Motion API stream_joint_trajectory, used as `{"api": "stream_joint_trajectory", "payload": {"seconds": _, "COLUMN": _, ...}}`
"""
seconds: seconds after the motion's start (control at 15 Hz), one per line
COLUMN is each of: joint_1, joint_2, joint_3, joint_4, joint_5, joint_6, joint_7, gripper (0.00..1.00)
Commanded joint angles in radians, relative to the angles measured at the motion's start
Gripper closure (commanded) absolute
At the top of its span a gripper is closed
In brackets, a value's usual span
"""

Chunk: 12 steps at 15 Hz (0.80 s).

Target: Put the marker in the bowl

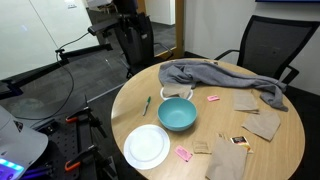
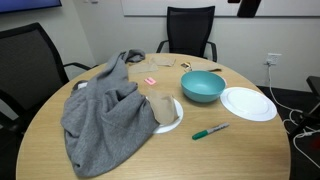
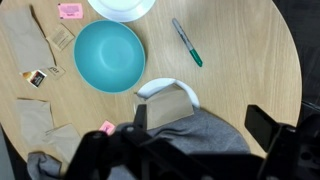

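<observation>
The dark green marker [image 3: 187, 42] lies flat on the round wooden table, apart from the bowl; it shows in both exterior views [image 1: 147, 104] [image 2: 210, 131]. The teal-blue bowl [image 3: 109, 56] stands upright and empty near the table's middle [image 1: 177, 114] [image 2: 202, 86]. In the wrist view my gripper [image 3: 200, 125] is open and empty, high above the grey cloth, with its two dark fingers spread wide. The marker and bowl lie beyond it towards the top of that view.
A grey cloth [image 2: 105, 115] partly covers a small white plate [image 3: 165, 88] holding a brown napkin. A flat white plate [image 2: 247, 103] sits beside the bowl. Brown napkins [image 1: 262, 122] and pink scraps [image 1: 184, 154] lie about. Office chairs [image 2: 190, 30] stand around the table.
</observation>
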Motion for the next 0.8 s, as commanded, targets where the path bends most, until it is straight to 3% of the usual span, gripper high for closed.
{"api": "stream_joint_trajectory", "payload": {"seconds": 0.0, "joint_1": 0.016, "joint_2": 0.015, "joint_3": -0.041, "joint_4": -0.054, "joint_5": 0.008, "joint_6": 0.099, "joint_7": -0.149, "gripper": 0.00}}
{"api": "stream_joint_trajectory", "payload": {"seconds": 0.33, "joint_1": 0.015, "joint_2": 0.063, "joint_3": -0.069, "joint_4": -0.109, "joint_5": 0.029, "joint_6": 0.215, "joint_7": -0.321, "gripper": 0.00}}
{"api": "stream_joint_trajectory", "payload": {"seconds": 0.73, "joint_1": 0.006, "joint_2": 0.162, "joint_3": -0.074, "joint_4": -0.108, "joint_5": 0.117, "joint_6": 0.249, "joint_7": -0.486, "gripper": 0.00}}
